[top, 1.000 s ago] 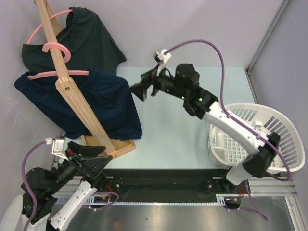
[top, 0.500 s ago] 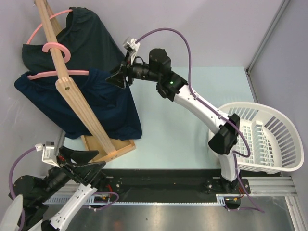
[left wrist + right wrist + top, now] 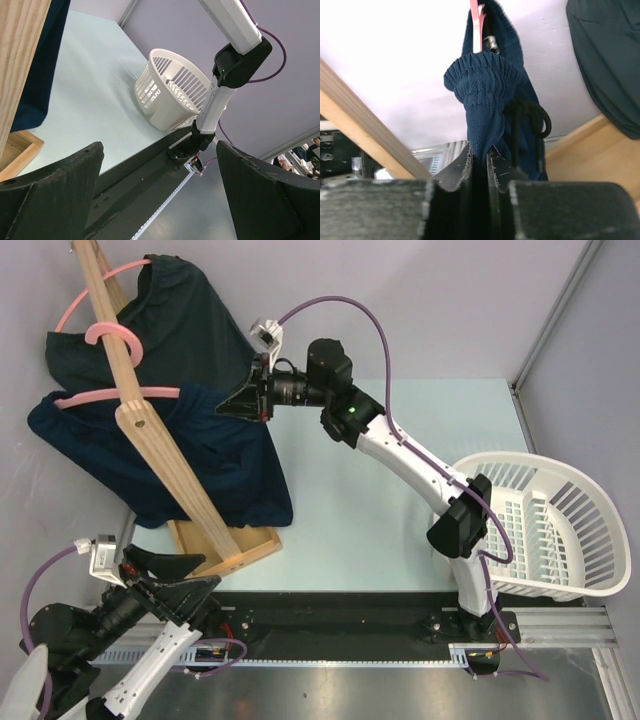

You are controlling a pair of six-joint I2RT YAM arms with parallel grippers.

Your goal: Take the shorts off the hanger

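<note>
Table: a pale green table (image 3: 380,500) with grey walls around it. A white basket (image 3: 590,500) sits at its right side.
Wooden rack: a tall wooden rack (image 3: 160,440) leans up at the left. Two pink hangers hang on it.
Navy shorts: the navy shorts (image 3: 200,455) hang on the lower pink hanger (image 3: 120,393), over the left part of the table.
Dark green shorts: the dark green shorts (image 3: 190,325) hang on the upper pink hanger (image 3: 110,337), further back. Nothing touches them.
Right gripper: the right gripper (image 3: 245,400) is at the top right edge of the navy shorts. The right wrist view shows its fingers squeezed tight on a bunched bit of the stretchy waistband (image 3: 482,82), just beside the black string (image 3: 530,117).
Left gripper: the left gripper (image 3: 185,572) is held well above the table, in front of the rack. Its fingers are wide apart and hold nothing.
Step now: I think the grab is made and the pull-off comes now. Both shorts are on their hangers, so the job is only at its start.
Next move: it likely calls for a slow pull sideways, so the waistband slides off the end of the hanger toward the bare part of the table. The squeeze must stay tight, because soft cloth can slip out. The hanger might swing or lift off the rack if the cloth catches on it.
</note>
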